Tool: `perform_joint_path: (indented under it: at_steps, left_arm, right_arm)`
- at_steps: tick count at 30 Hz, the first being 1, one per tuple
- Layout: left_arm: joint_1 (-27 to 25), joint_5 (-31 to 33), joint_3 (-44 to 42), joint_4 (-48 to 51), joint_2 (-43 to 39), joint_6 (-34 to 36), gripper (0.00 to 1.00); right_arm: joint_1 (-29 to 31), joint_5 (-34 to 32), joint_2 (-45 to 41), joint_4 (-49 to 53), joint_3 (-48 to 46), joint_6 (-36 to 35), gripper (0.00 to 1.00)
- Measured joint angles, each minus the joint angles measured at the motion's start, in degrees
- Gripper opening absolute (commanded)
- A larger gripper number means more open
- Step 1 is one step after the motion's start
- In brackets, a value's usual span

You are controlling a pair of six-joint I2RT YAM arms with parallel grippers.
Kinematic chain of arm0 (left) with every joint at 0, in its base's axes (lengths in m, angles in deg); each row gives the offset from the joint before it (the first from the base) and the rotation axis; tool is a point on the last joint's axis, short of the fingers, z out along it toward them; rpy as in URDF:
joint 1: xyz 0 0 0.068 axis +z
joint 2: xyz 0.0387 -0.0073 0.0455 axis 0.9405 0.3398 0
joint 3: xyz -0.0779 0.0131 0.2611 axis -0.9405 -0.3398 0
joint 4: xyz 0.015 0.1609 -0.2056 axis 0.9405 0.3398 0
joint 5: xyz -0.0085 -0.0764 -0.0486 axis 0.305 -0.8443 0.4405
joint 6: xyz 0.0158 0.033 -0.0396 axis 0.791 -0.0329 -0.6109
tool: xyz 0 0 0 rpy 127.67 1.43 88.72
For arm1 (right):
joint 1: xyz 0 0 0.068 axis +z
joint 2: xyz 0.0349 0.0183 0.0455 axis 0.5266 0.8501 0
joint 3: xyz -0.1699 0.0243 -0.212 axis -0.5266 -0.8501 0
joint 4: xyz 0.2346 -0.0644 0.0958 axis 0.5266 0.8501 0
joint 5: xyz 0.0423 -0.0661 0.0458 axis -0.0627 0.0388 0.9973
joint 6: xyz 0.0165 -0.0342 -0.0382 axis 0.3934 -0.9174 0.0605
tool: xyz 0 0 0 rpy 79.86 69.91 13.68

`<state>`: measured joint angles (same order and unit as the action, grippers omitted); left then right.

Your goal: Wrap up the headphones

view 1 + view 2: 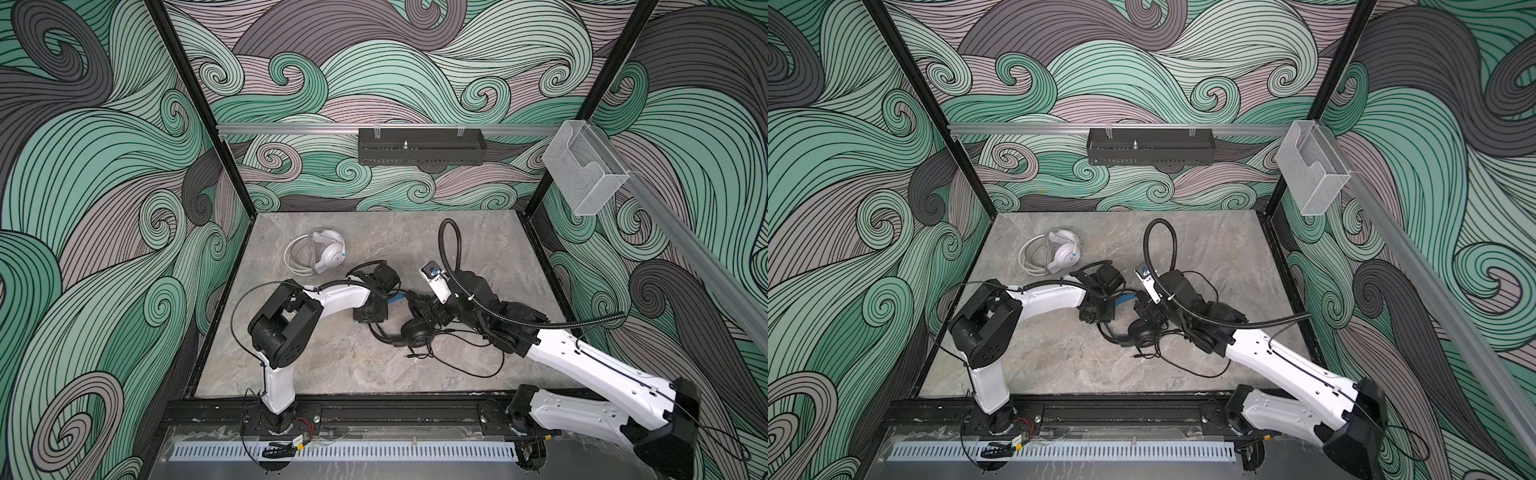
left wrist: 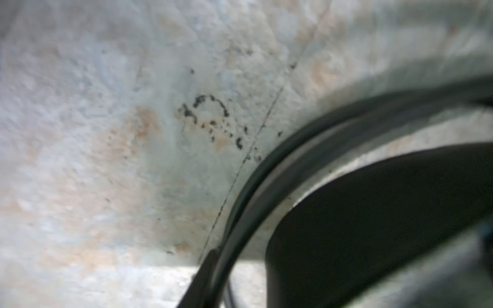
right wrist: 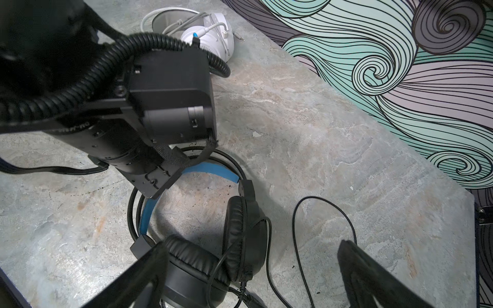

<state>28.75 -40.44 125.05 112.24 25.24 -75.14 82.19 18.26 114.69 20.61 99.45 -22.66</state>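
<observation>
The black headphones [image 1: 415,332] [image 1: 1144,332] [image 3: 240,226] lie mid-table, ear cups together, blue-lined headband [image 3: 208,169] arching toward my left arm. My left gripper [image 1: 386,308] [image 1: 1115,308] [image 3: 160,186] is down at that headband, its narrow jaws partly open and closing at the black headband wires [image 2: 293,149]. My right gripper [image 1: 419,309] [image 1: 1144,309] [image 3: 252,248] hovers just over the ear cups, open wide and holding nothing. The black cord [image 1: 457,365] [image 3: 320,202] trails loose in loops beside the cups. The white headphones [image 1: 320,251] [image 1: 1059,251] [image 3: 210,34] rest at the back left with the pale cord around them.
Patterned walls close the marble table [image 1: 332,365] on three sides. A black rail tray [image 1: 419,151] hangs on the back wall and a clear plastic holder [image 1: 582,174] on the right rail. My right arm's corrugated hose [image 1: 451,249] loops above the table.
</observation>
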Motion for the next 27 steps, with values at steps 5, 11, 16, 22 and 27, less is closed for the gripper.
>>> perform_joint_path:
  at_steps: [5, 11, 16, 22, 27]
  left_arm:
    - [-0.1, 1.8, 0.1, 0.8, 0.0, 0.2, 0.1]
    - [-0.1, 2.3, 0.1, 0.9, -0.2, 0.8, 0.0]
    - [-0.1, 3.1, 0.1, 0.8, -3.3, 3.7, 0.0]
    - [-0.1, 6.5, 4.9, 4.1, -8.2, 11.5, 0.0]
    - [-0.1, 9.0, 9.3, 6.1, -12.9, 19.3, 0.0]
  right_arm:
    - [-1.3, -0.3, -1.4, 1.2, -0.4, 0.2, 0.99]
    - [-2.3, -0.4, -1.7, 2.4, -0.6, 0.2, 0.99]
    - [-3.2, -1.0, -1.7, 3.3, -0.6, 0.1, 0.99]
    - [-5.3, -0.6, -4.5, 3.8, -0.6, -0.3, 0.99]
    - [-6.0, 0.2, -9.2, 3.6, -0.9, -1.8, 0.99]
